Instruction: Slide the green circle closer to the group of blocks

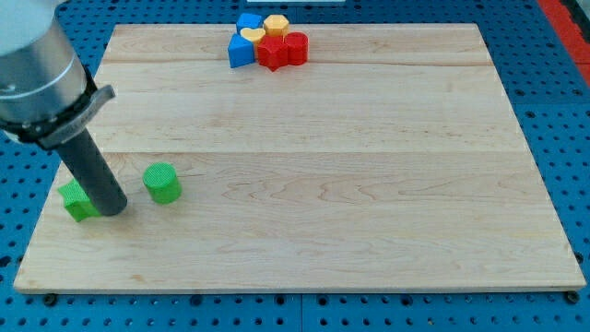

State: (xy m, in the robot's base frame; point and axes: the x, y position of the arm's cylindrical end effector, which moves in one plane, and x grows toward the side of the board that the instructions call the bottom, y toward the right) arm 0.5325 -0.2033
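Note:
The green circle (pixel 162 183) stands on the wooden board (pixel 323 184) at the view's lower left. My tip (pixel 114 210) rests on the board just left of the green circle, a small gap apart. A second green block (pixel 77 200) lies right beside the rod on its left, partly hidden by it. The group of blocks sits at the view's top centre: a blue block (pixel 241 50), a blue block (pixel 248 22), a yellow heart (pixel 253 37), a yellow block (pixel 277 24), a red block (pixel 272 52) and a red block (pixel 296 47), all packed together.
The arm's grey body (pixel 37 74) fills the view's upper left corner above the rod. A blue pegboard (pixel 553 111) surrounds the board on all sides. The board's bottom edge runs near the view's bottom.

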